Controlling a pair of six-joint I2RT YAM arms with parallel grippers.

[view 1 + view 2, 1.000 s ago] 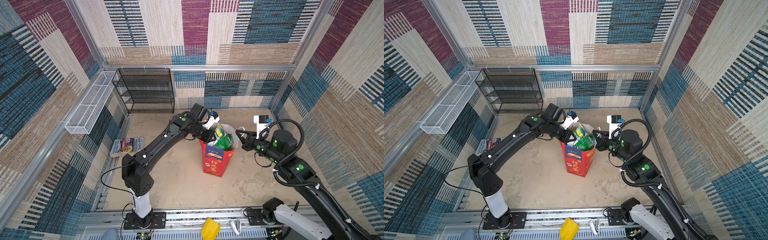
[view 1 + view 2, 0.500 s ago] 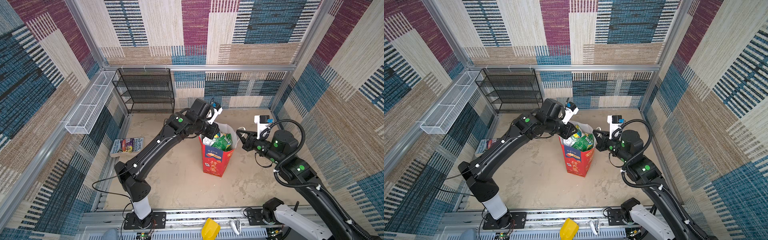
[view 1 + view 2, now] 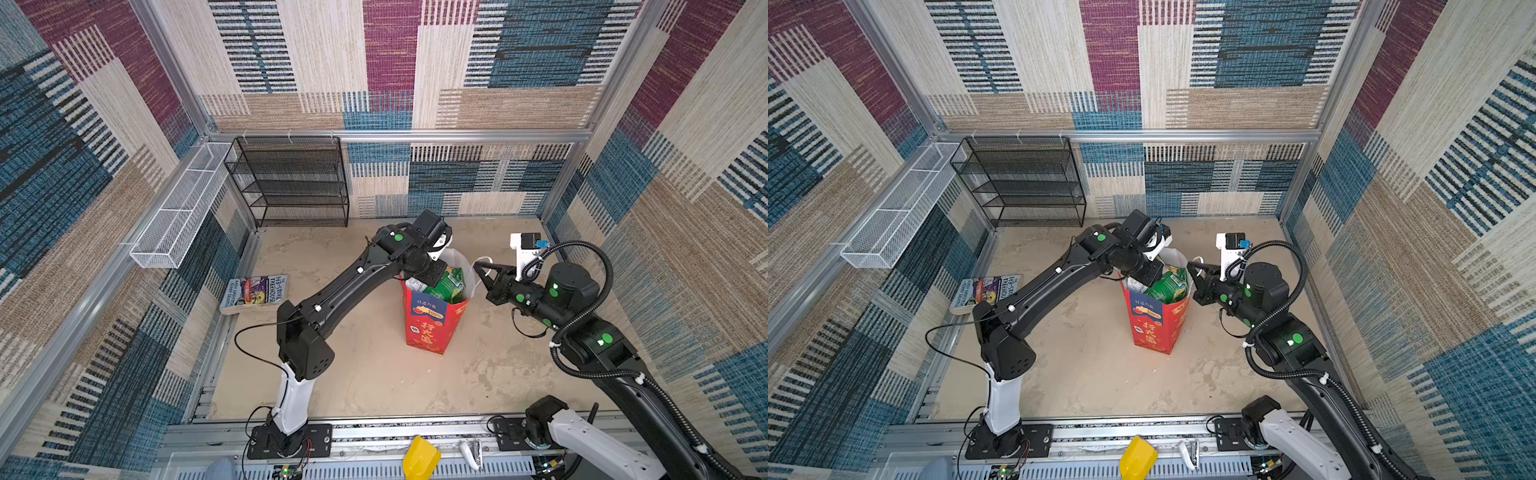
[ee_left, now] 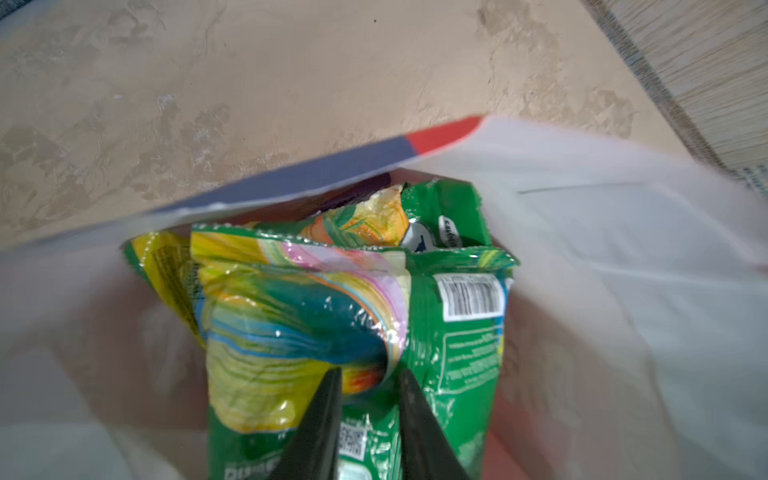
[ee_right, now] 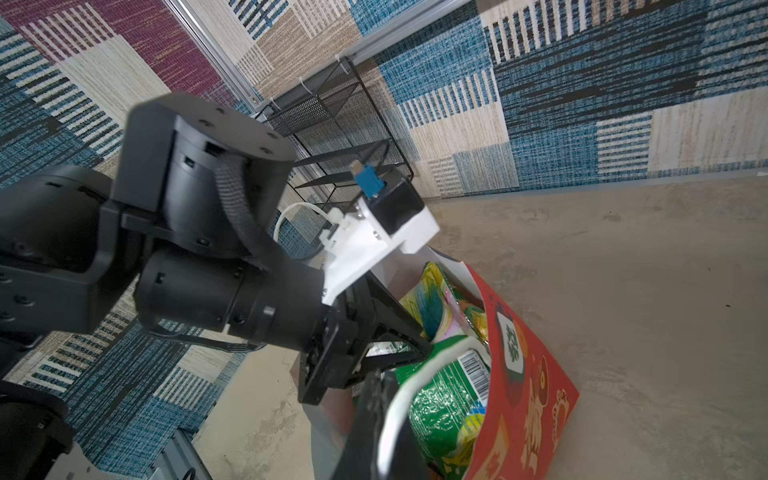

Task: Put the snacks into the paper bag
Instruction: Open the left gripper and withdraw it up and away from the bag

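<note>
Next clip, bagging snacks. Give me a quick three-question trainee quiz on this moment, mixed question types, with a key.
1. True or false: the paper bag lies tipped on its side.
2. The left claw is: A) inside the bag's mouth, B) raised high above the bag, C) at the wire rack.
3. In both top views, what flat item lies on the table left of the bag?
Key: 1. False, it stands upright. 2. A, among the snacks. 3. The book.
</note>
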